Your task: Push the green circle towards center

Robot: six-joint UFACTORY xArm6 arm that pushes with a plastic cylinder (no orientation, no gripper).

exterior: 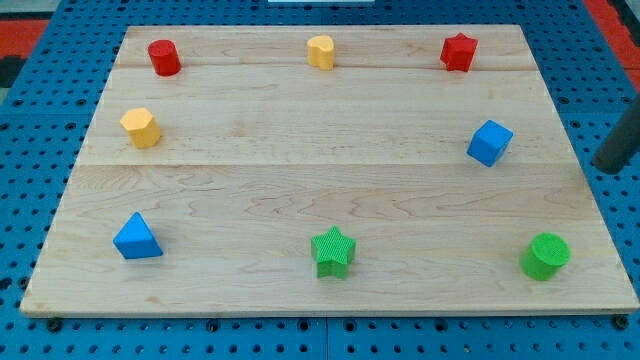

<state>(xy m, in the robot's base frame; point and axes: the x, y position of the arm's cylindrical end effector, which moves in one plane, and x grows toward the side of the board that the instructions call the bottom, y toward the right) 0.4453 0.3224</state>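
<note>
Altogether eight blocks: two red, two yellow, two blue, two green including green circle [545, 256]; tip visible at the view's right edge.

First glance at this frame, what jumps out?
Eight bright blocks ring a pale wooden board, all near its edges. The green circle sits at the view's bottom right, the green star at bottom middle, and the red star at top right. My tip is at the view's right edge, off the board, above and right of the green circle and touching no block.
</note>
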